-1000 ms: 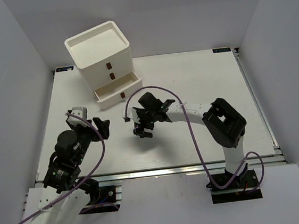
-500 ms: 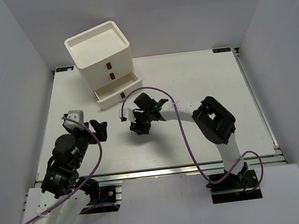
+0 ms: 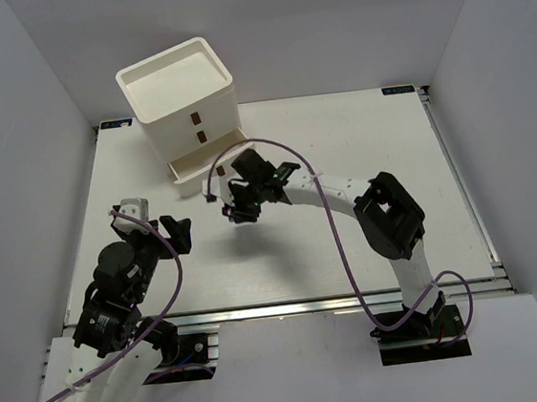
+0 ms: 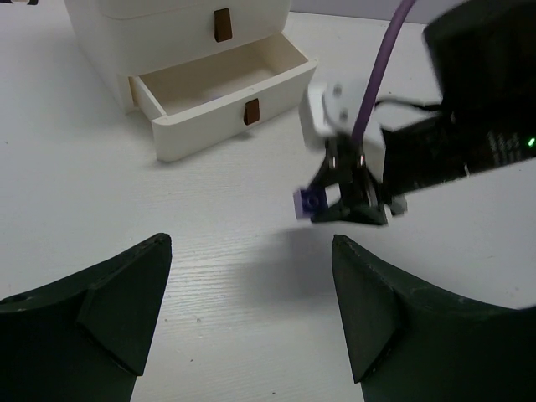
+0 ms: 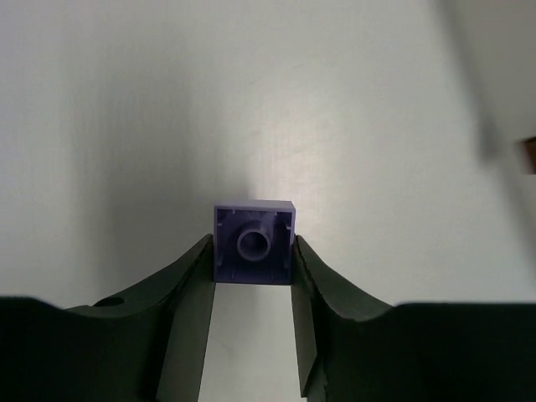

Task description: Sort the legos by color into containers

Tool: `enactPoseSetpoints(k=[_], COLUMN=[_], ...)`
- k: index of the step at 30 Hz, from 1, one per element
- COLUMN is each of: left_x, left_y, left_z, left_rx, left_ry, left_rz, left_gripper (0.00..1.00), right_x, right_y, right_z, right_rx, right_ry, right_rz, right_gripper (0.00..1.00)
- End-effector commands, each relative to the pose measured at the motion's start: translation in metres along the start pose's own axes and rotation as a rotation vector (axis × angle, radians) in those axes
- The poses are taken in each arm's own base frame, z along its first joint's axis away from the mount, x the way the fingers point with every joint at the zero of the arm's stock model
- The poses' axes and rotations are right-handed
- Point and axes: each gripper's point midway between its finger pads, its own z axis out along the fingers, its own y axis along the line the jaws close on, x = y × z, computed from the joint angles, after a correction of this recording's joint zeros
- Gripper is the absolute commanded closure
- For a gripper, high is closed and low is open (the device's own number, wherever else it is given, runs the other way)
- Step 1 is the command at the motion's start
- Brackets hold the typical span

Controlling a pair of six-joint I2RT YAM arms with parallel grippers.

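Right gripper [image 5: 254, 255]: jaws closed to the width of one purple lego brick [image 5: 254, 243], pinched by its two side walls, hollow underside facing the wrist camera. From the left wrist view the brick [image 4: 310, 202] hangs clear of the table [image 3: 360, 153], with its shadow beneath it.

Position: your right arm reaches in front of the white drawer unit [image 3: 181, 95], with the gripper near the open bottom drawer [image 4: 209, 130] but not yet over it.

Left gripper [image 4: 251, 293]: fingers spread wide, nothing between them, held high over the table, well apart from the drawer.

Progress, as I read it: one brick is in transit and not yet dropped. The visible part of the open drawer's floor shows no bricks. The upper two drawers are shut, contents hidden. No loose legos show on the table from above; they may be too small to see or hidden by the arms. You cannot count what is sorted from here. What is left for this brick: carry it over the drawer and release.
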Motion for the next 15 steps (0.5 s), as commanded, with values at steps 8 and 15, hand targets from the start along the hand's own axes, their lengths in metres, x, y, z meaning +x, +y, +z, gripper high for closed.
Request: enactPoseSetpoints(k=[8, 15], left_x=[-0.003, -0.002], left_y=[0.003, 0.003], left_z=[-0.001, 0.000], left_rx=[-0.013, -0.012], left_ry=[-0.014, -0.012], left_rz=[-0.008, -0.003], left_gripper=[0.13, 0.13], right_x=[-0.123, -0.133], right_y=[-0.159, -0.208], right_z=[-0.053, -0.054], right_rx=[0.599, 0.841], right_ry=[-0.148, -0.236], right_rz=[-0.055, -0.062], right_gripper=[0.98, 1.00])
